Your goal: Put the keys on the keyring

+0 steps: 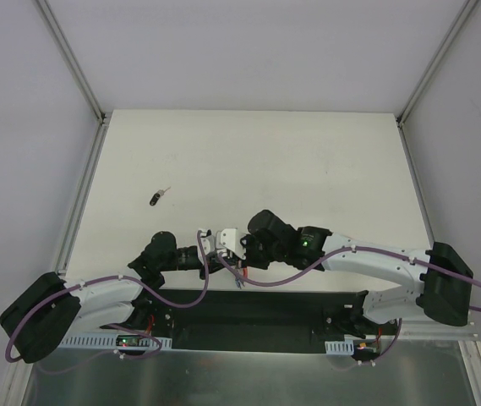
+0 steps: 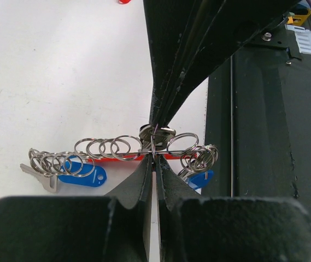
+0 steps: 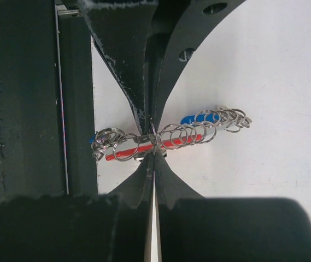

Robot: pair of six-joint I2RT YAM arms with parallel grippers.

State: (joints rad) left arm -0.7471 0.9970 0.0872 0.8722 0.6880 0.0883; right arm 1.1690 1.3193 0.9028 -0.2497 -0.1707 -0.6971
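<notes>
"One keyring (image 2: 123, 157), held twice over. Why?"

"To steady it, I'd guess. The left gripper (image 2: 153, 164) and right gripper (image 3: 154, 157) each clamp its middle, nose to nose, at the near edge of the tabletop (image 1: 308, 169). A loose key (image 1: 159, 197) lies well apart, unthreaded. The left arm (image 1: 105, 292) and right arm (image 1: 375, 258) fold inward, wrists meeting."

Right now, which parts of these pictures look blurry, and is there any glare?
Left wrist view: keyring sharp, left fingers near the lens blurred. Right wrist view: right fingers likewise soft. Top view: even light, no glare on the table.
</notes>
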